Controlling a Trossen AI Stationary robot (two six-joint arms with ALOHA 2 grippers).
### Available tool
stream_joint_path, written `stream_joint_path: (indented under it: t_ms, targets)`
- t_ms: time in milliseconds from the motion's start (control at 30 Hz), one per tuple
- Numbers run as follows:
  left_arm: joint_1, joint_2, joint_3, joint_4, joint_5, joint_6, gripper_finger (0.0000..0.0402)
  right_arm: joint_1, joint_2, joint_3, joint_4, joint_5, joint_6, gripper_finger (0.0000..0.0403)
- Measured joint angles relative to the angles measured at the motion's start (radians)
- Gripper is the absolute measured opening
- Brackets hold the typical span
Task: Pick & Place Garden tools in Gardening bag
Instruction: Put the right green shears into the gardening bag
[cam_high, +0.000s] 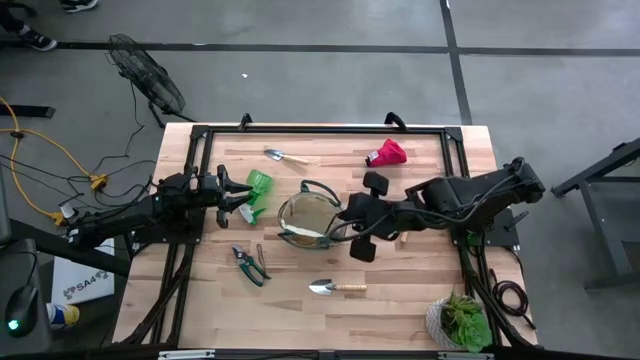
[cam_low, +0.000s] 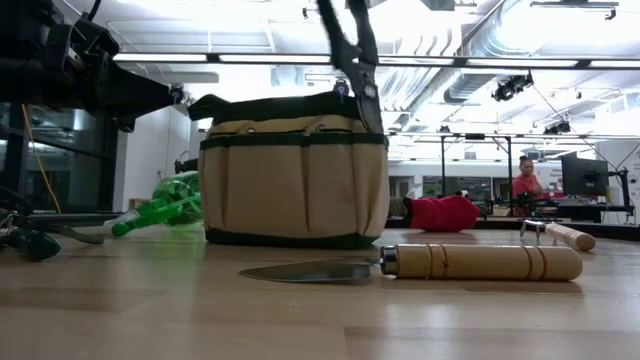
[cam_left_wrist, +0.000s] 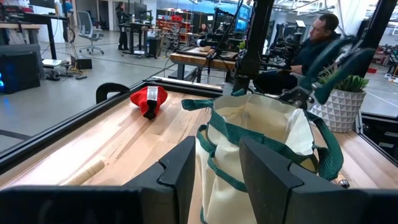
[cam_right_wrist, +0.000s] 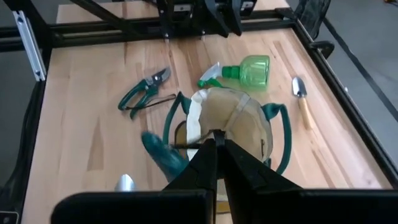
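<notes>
Gardening bag (cam_high: 305, 220) frame centre on desk (cam_high: 420, 290), right gripper (cam_right_wrist: 216, 144) clenched on dark-handled tool (cam_right_wrist: 163, 155) above bag mouth, left gripper (cam_left_wrist: 214, 168) released.

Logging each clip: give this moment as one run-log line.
right pincer: shut on green-handled tool, over gardening bag | left pincer: open, by green bottle | shears, trowel: on table

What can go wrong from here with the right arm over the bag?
1. The right gripper is shut over the gardening bag, but its green-handled tool hangs off to one side near the rim. Released now, it may land outside.
2. The loop handle lies loose by the mouth and could snag the tool or fingers.
3. The open left gripper sits by the green spray bottle, close to the bag, so the arms may crowd each other.
</notes>
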Motion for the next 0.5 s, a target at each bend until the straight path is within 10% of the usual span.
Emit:
stream_joint_path:
  t_ms: [500]
  targets:
    - [0.0, 0.0, 0.0, 0.0, 0.0, 0.0, 0.0124, 0.073, -0.016, -0.012, -0.155, 0.058, 0.147, 0.0005]
